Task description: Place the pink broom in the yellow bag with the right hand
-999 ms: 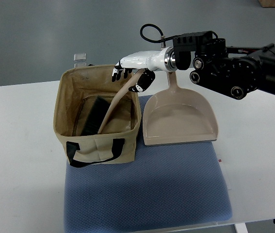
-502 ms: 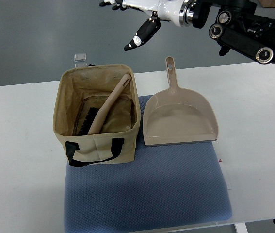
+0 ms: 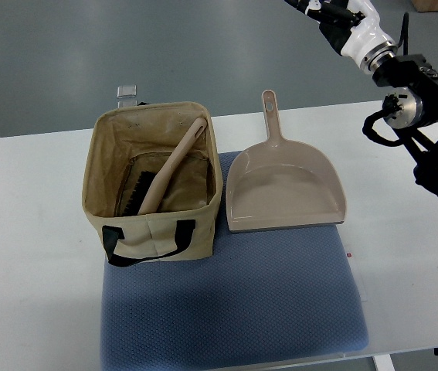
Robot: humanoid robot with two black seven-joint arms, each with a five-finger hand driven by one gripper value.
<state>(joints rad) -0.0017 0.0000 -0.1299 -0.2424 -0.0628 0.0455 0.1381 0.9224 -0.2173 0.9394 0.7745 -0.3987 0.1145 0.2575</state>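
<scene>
Pink broom (image 3: 166,171) is seen lying inside the yellow bag (image 3: 155,232), and no hand is on it.

The broom is leaned diagonally in the bag, bristle head down at the bottom left, handle tip up by the far right rim. The bag is set on a blue mat (image 3: 234,301) on the white table (image 3: 33,255), just beside a pink dustpan (image 3: 284,189). Only the right arm (image 3: 404,85) is shown, at the upper right corner; its hand is cropped, so its fingers cannot be told.
</scene>
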